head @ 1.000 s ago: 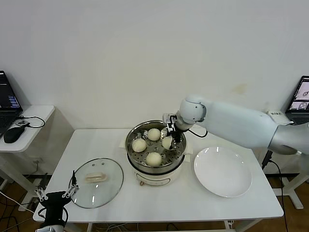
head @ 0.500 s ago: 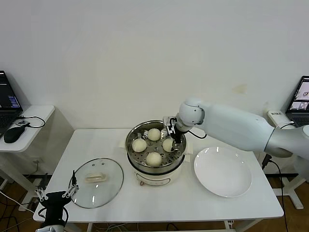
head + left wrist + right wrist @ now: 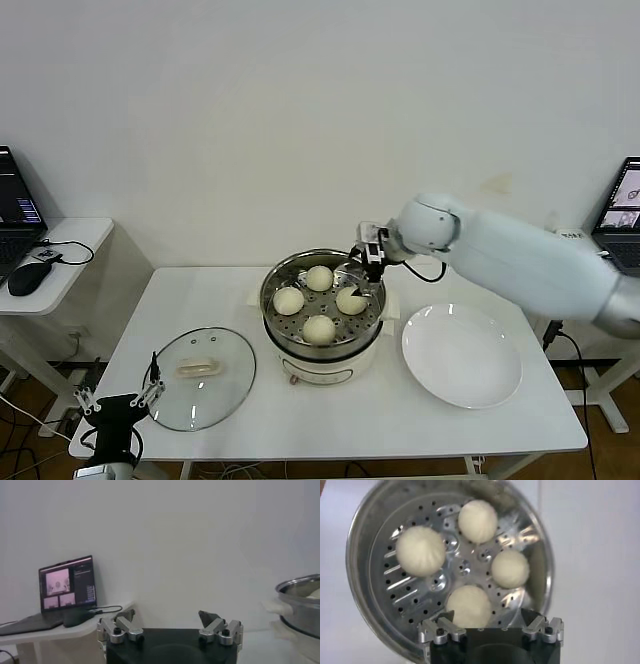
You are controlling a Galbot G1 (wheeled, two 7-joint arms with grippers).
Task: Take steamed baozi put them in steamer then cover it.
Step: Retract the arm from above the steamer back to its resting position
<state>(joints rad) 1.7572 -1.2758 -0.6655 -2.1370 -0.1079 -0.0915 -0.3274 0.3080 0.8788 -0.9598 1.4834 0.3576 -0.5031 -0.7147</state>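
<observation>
The steamer [image 3: 300, 352] stands mid-table, uncovered. Four steamed baozi lie on its perforated tray: one at the back [image 3: 319, 278], one at the left [image 3: 289, 300], one at the right [image 3: 350, 300], one at the front [image 3: 319, 328]. My right gripper [image 3: 368, 263] hangs open and empty just above the pot's back right rim. The right wrist view shows the tray [image 3: 465, 568] with all the baozi [image 3: 420, 551] below the open right gripper [image 3: 487, 615]. The cover [image 3: 200, 378] lies flat on the table left of the pot. My left gripper [image 3: 115, 405] is parked open at the table's front left corner.
An empty white plate [image 3: 461, 355] lies right of the steamer. A side desk with a laptop [image 3: 15, 215] and mouse stands at the far left; that laptop [image 3: 67, 587] and the pot's side [image 3: 302, 600] show in the left wrist view.
My right gripper let go of the right-hand baozi, which now rests on the tray, and has risen and drawn back to the right. The left arm has not moved.
</observation>
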